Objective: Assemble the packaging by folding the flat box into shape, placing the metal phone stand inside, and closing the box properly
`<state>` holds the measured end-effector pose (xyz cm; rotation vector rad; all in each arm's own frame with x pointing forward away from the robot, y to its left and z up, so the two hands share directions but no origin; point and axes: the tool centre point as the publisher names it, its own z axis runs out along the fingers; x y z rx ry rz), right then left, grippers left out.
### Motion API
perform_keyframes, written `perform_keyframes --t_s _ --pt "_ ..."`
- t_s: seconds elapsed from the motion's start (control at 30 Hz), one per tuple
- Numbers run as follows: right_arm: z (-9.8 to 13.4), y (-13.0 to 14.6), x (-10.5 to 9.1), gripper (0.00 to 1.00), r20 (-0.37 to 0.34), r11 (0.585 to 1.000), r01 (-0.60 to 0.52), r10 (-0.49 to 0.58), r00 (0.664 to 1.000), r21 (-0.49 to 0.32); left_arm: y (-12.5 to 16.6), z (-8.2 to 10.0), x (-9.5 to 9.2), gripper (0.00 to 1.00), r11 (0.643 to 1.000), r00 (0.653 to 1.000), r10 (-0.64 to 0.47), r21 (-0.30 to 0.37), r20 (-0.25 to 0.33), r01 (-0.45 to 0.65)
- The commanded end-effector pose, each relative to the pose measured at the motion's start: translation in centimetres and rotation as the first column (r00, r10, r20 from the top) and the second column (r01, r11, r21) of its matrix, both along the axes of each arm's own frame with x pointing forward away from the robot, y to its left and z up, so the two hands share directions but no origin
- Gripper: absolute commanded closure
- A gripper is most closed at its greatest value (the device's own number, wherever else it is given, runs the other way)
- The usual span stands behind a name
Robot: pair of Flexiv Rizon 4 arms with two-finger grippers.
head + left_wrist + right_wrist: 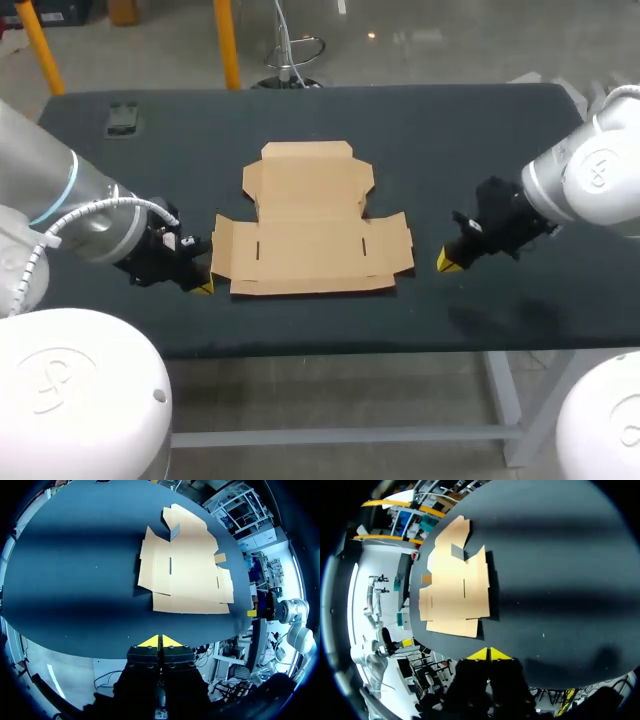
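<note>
The flat brown cardboard box [310, 220] lies unfolded in the middle of the dark table, with its flaps spread out. A small dark object, likely the phone stand [122, 117], rests at the far left back corner. My left gripper [203, 287] hovers just off the box's front left corner, shut and empty. My right gripper [449, 263] hangs a little right of the box's right flap, also shut and empty. The left wrist view has the box [185, 570] ahead of its closed yellow tips [160, 641]. In the right wrist view the box [455, 585] lies ahead of the closed tips [490, 654].
The dark table [450, 130] has bare surface on all sides of the box. Its front edge runs close below both grippers. My right arm's yellow tip [252, 613] shows past the box in the left wrist view.
</note>
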<state>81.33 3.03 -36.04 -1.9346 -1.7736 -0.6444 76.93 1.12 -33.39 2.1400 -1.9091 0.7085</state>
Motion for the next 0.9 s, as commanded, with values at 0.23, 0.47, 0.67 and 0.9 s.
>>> perform_keyframes --t_s 0.23,0.47,0.67,0.9 --pt "-1.6 0.9 -0.7 1.00 -0.010 0.999 -0.029 0.029 1.000 0.028 -0.2 -2.5 -0.7 1.00 0.999 1.000 -0.025 -0.039 -0.002 0.025" --pt "-2.9 1.9 -0.4 1.00 -0.032 0.998 -0.048 0.049 0.998 0.044 -0.7 -3.5 -0.3 1.00 0.997 0.999 -0.049 -0.053 -0.011 0.048" --pt "-3.6 2.6 -0.1 1.00 -0.039 0.997 -0.057 0.059 0.997 0.046 -0.7 -4.3 0.1 1.00 0.997 0.998 -0.050 -0.064 -0.023 0.048" --pt "-4.5 3.5 0.3 1.00 -0.050 0.996 -0.063 0.066 0.997 0.061 -0.7 -5.3 0.8 1.00 0.995 0.997 -0.063 -0.085 -0.035 0.060"
